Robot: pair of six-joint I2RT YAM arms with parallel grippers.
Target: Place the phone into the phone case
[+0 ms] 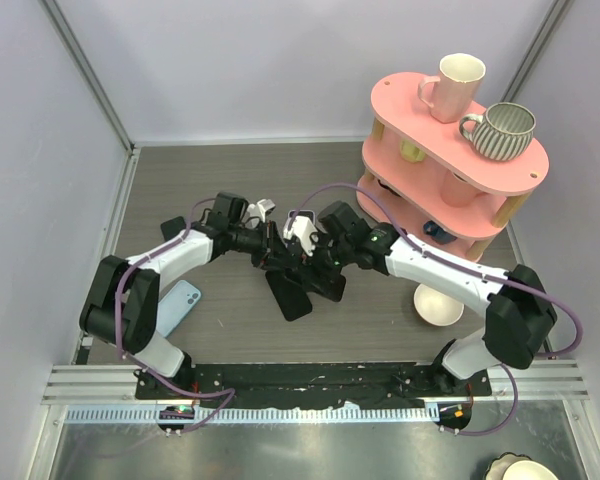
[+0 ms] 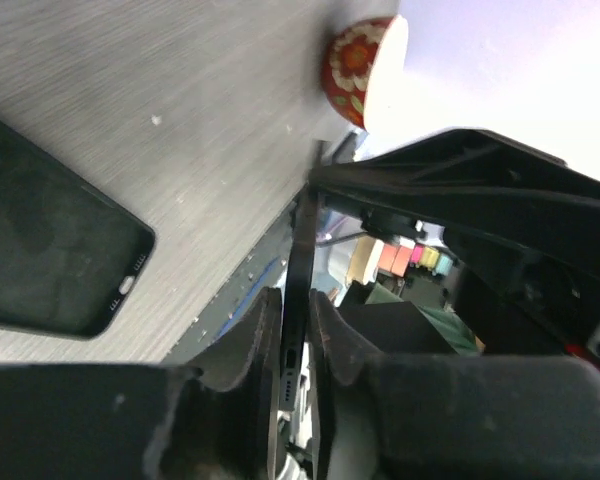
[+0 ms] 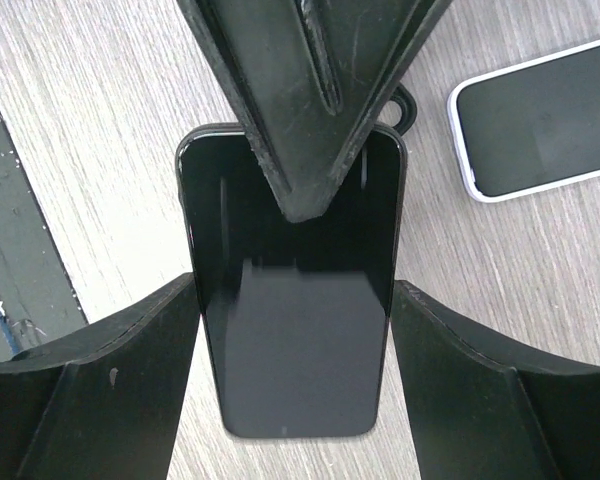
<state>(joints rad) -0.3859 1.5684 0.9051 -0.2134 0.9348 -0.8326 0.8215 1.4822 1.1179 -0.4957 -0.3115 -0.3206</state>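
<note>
the black phone [image 3: 290, 380] is pinched on its faces by the left gripper [image 2: 295, 310] and clamped at its edges by the right gripper [image 3: 292, 292]; the black phone case [image 2: 50, 250] is seen at its 9 o'clock, left wrist view.

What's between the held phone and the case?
Only bare table lies between the case and the phone, which the left gripper pinches edge-on. The left wrist view shows it.

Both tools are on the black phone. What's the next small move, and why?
Probably open the right tool and ease it back. The left tool pinches the phone across its faces while the right one clamps its long edges; with the case lying flat nearby, one holder seems enough to carry it over.
</note>
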